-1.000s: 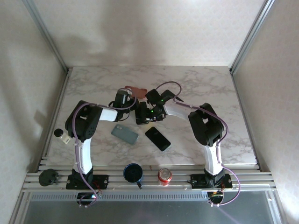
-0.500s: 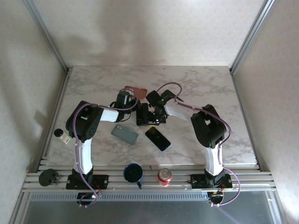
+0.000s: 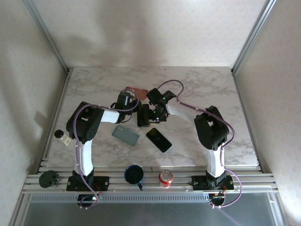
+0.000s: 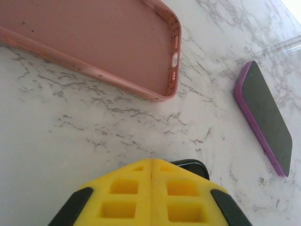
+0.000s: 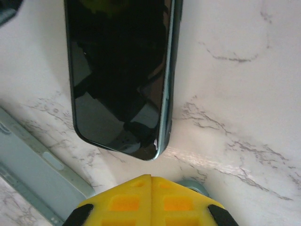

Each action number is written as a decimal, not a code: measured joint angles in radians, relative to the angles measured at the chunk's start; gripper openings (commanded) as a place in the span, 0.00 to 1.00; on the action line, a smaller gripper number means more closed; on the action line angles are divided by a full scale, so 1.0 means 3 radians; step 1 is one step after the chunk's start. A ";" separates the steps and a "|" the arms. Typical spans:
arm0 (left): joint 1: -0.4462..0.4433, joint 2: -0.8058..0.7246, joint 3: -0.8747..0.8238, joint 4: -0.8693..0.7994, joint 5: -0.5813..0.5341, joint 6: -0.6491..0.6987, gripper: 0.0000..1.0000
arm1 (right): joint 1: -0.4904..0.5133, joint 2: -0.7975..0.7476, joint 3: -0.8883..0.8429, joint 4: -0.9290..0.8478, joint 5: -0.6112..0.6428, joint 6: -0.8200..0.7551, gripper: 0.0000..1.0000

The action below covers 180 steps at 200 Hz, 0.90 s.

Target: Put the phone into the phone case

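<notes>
The left end effector (image 4: 151, 190) has its yellow pads pressed flat together along one seam, with nothing between them. The right end effector (image 5: 150, 197) is closed the same way, pad against pad, and grips nothing.

The pink phone case (image 4: 94, 37) lies open side up on the marble bench (image 3: 211, 89), and everything else is placed from it. The phone (image 5: 120, 70), dark-screened with a teal edge, lies flat and face up on the bench, near the pink case on the side toward the arm bases. It is apart from the case and is not inside it. The two end effectors meet over this phone, the left one at its left and the right one at its right. In the left wrist view a rounded dark corner shows just past the left pads.

A second phone with a pale teal rim (image 4: 265, 115) lies face up, farther from the pink case toward the bases and to the right. A grey-green case (image 3: 125, 135) lies farther from the pink case toward the bases and to the left. A dark mug (image 3: 134, 174) and a red can (image 3: 165, 177) stand well away from the pink case, at the near rail.
</notes>
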<state>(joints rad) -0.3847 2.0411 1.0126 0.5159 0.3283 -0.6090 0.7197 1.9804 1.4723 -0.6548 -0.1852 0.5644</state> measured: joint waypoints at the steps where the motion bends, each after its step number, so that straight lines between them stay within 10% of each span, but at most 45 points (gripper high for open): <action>1: 0.0000 0.0000 0.0000 0.0000 0.0000 0.0001 0.00 | 0.0000 0.0003 0.0003 0.0000 0.0000 0.0000 0.00; 180: 0.0001 0.0000 -0.0028 0.0055 0.0013 0.0000 0.00 | 0.0004 0.0341 0.0230 -0.0005 -0.0072 0.0001 0.00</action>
<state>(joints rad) -0.3843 2.0411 1.0042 0.5323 0.3321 -0.6090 0.7208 2.0827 1.5414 -0.6563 -0.2070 0.5648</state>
